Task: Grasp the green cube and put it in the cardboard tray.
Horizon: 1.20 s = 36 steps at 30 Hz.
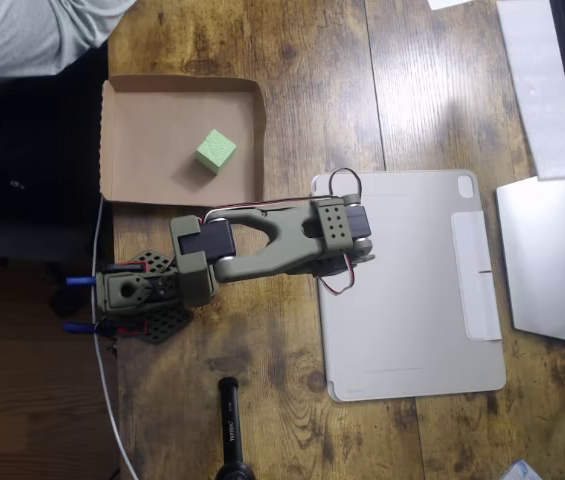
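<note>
Look at the upper left of the overhead view: the cube (215,150) lies inside the tray (137,110), right of its centre, turned so its corners point diagonally; it has no long axis. Just below the tray sits the folded arm (262,245), its elbow over the top left corner of the grey tablet cover (412,290). You cannot tell whether the gripper (347,228) is open or closed. A grey sleeve (32,35) fills the top left corner.

Green cube (215,150) in cardboard tray (142,100), arm (272,245) folded nearby.
</note>
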Each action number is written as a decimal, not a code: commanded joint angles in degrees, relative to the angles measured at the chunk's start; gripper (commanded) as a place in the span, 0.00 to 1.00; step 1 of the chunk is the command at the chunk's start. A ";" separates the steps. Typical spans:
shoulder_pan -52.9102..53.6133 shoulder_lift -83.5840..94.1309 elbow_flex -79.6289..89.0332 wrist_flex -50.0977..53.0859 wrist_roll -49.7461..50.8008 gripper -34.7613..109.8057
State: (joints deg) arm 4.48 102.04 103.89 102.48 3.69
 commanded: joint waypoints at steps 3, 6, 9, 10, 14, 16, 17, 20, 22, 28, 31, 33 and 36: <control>1.23 1.05 0.26 0.62 0.79 0.24; 1.23 1.14 0.26 0.62 0.79 0.24; 1.23 1.14 0.26 0.62 0.79 0.24; 1.23 1.05 0.26 0.62 0.79 0.24; 1.23 1.23 0.26 0.62 0.79 0.24; 1.23 1.32 0.26 0.62 0.79 0.24; 1.23 1.23 0.26 0.62 0.79 0.24; 1.14 0.97 0.26 0.62 0.79 0.24; 1.14 0.97 0.26 0.62 0.79 0.24; 1.05 0.53 0.26 0.62 0.70 0.24; 1.05 0.44 0.26 0.62 0.62 0.24; 1.05 0.70 0.26 0.62 0.53 0.24; 1.14 0.79 0.26 0.62 0.53 0.24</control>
State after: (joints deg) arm 4.48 101.69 103.89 102.48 3.69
